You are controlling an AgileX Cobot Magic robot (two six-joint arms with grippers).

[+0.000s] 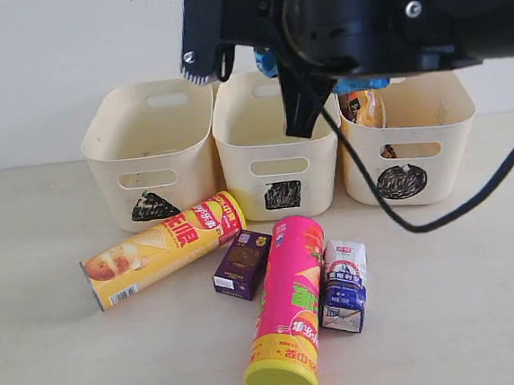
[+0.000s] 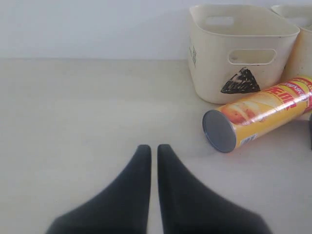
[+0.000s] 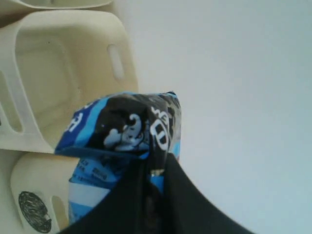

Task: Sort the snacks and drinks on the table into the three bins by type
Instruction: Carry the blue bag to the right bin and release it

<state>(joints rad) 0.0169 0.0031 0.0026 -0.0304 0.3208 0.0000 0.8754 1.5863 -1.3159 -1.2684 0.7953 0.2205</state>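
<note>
The right fingers (image 3: 183, 204) were clenched on the blue-white-black bag (image 3: 122, 126), up over the bins. It belonged with the orange-yellow bag (image 1: 364, 108) in the circle bin (image 1: 452, 153): centre it over that opening, lower, then release. The left fingers (image 2: 131, 195) were clenched, empty

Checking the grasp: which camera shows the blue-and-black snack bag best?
Right wrist view: the blue-and-black bag is close and clear, pinched by the right gripper. Exterior view shows only blue slivers behind the arm; left wrist view, nothing.
</note>
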